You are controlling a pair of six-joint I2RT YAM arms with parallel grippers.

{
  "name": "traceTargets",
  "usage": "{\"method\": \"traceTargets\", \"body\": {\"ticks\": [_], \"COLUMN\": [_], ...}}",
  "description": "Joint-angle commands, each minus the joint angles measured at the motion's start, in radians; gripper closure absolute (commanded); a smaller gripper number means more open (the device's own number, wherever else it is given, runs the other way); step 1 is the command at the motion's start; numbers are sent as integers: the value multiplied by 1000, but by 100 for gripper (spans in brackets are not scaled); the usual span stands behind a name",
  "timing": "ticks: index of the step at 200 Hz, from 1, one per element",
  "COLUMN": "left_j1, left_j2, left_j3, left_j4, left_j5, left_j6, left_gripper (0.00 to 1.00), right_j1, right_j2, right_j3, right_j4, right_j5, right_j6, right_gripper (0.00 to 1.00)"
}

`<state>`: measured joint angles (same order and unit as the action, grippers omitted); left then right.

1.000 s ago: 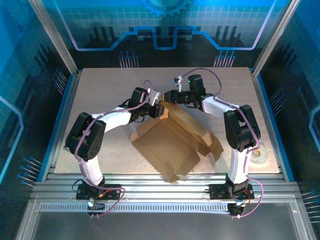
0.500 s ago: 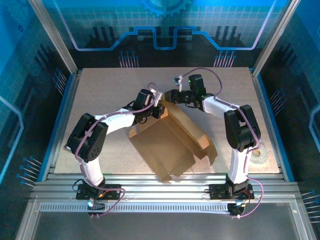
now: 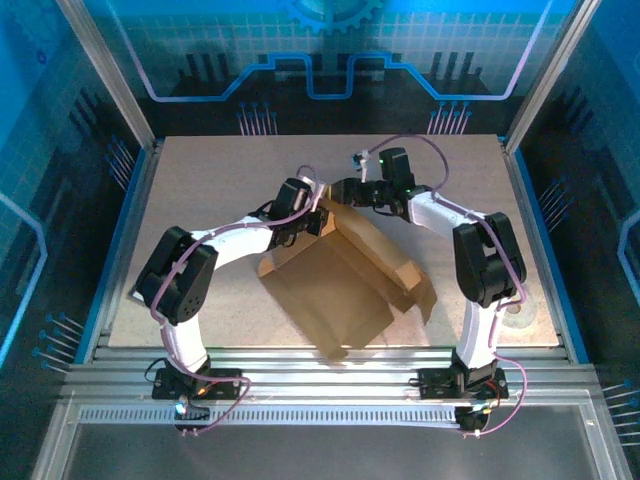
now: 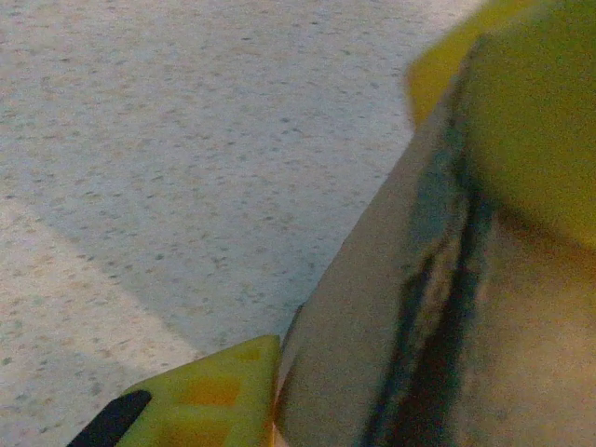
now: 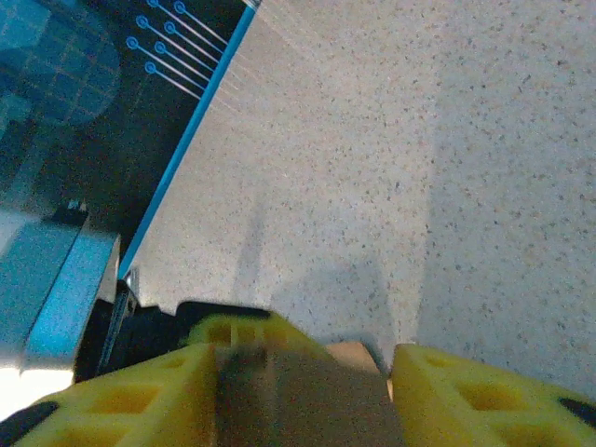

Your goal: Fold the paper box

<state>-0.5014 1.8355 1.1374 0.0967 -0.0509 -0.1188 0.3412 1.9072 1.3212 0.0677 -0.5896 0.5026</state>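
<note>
- Paper box (image 3: 330, 290): one plain brown cardboard piece, partly folded. It is placed at the middle of the table (image 3: 200, 190) and turned diagonally to the table edges.
- Box as container: a shallow open tray shape is formed, and bare brown cardboard is seen inside it.
- Box, near part: a broad flat panel is laid on the table, with one corner reaching towards the near edge.
- Box, far-right side: a raised wall is seen running from the far corner down to the right, ended by short folded flaps at the right.
- Box, far corner: it is met by both grippers from the left and the right.
- Left gripper (image 3: 318, 215): it is set at the far-left corner of the box. In the left wrist view (image 4: 372, 261) a cardboard panel (image 4: 354, 354) is pinched between the yellow fingers (image 4: 205, 396), with the speckled table (image 4: 186, 140) behind.
- Right gripper (image 3: 338, 192): it is set just beyond the far corner, close to the left gripper. In the right wrist view (image 5: 303, 372) the yellow fingers (image 5: 121, 400) are held apart with a cardboard flap (image 5: 298, 400) lying between them. Whether that flap is gripped cannot be told.
- Table surface (image 5: 372, 140): pale and speckled, bordered by a blue rail on the left.
</note>
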Motion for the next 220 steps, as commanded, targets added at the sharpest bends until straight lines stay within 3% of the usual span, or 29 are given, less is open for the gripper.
{"method": "traceTargets", "body": {"ticks": [1, 48, 89, 143, 179, 220], "left_j1": [15, 17, 16, 15, 15, 10], "left_j2": [-21, -72, -124, -185, -274, -394], "left_j3": [-6, -39, -41, -98, -151, -207], "left_j4": [-90, -139, -235, -275, -273, -290], "left_j5": [-165, -294, -374, -375, -307, -94], "left_j6": [-71, -148, -190, -256, -279, -273], "left_gripper": [81, 81, 80, 75, 67, 55], "right_j1": [-22, -53, -73, -77, -78, -96], "right_j2": [-83, -190, -312, -457, -564, -642], "right_j3": [-20, -49, -82, -183, -280, -368], "right_j4": [-99, -160, -298, -365, -360, -347], "right_j5": [21, 75, 242, 354, 405, 414], "right_j6": [-19, -40, -97, -100, -87, -70], "right_gripper": [42, 35, 32, 32, 32, 31]}}
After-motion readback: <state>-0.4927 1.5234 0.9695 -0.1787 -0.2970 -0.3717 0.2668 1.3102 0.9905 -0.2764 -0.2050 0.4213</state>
